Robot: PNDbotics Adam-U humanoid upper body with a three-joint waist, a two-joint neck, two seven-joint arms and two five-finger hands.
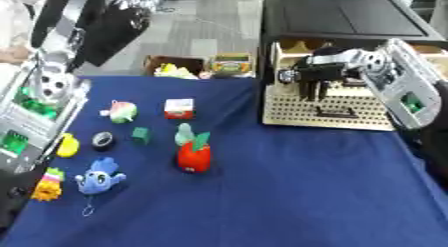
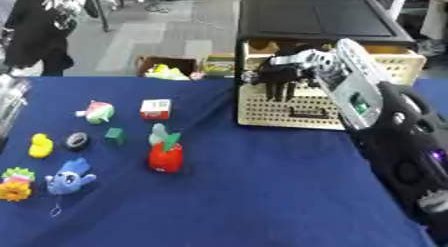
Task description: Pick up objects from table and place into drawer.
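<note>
Beige drawer [image 2: 289, 108] front: I see my right hand [image 1: 311, 76] there, fingers hanging straight and holding nothing; toys lie on the counter [image 1: 289, 191].

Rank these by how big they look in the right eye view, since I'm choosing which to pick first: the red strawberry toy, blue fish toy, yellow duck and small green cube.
Largest to smallest:
1. blue fish toy
2. red strawberry toy, slightly smaller
3. yellow duck
4. green cube
</note>
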